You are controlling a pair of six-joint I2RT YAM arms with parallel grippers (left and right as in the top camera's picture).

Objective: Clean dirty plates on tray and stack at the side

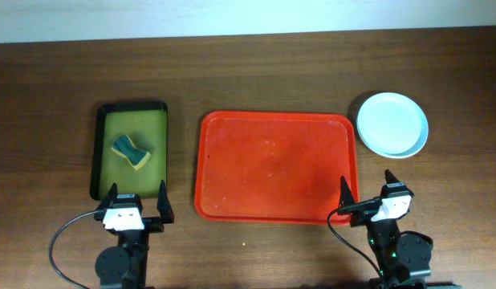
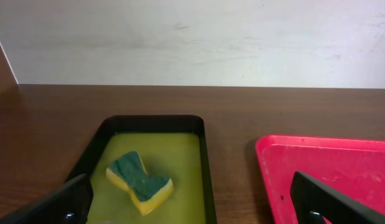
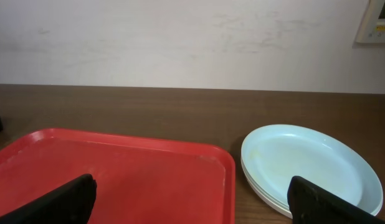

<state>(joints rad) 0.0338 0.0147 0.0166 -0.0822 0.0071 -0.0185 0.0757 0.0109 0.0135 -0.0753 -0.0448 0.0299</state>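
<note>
The brown wooden tabletop [image 1: 248, 72] carries all items and runs back to a pale wall.

The red tray [image 1: 276, 167] lies at the centre, long side running left to right, flat on the tabletop. Its floor shows faint pale specks and scuffs.

The black-rimmed tray [image 1: 132, 105] lies to the left of the red tray, apart from it with a strip of tabletop between. Its inside is yellow-green.

The dirty plates [image 1: 392, 124] stand in one stack on the tabletop, off the red tray, just beside its far right corner. The pale blue plate is on top. The right wrist view shows the rims of further plates [image 3: 258, 186] beneath it; their colours cannot be told with certainty. The top plate's face looks clean.

A sponge [image 1: 130, 151], dark green on top and yellow below, lies inside the black-rimmed tray, near its middle.

The left pincer [image 1: 137, 186] sits at the near end of the black-rimmed tray, jaws spread wide, gripping nothing.

The right pincer [image 1: 366, 178] sits at the near right corner of the red tray, jaws likewise spread wide, gripping nothing; its left finger [image 1: 343, 189] overlaps the tray's edge.
</note>
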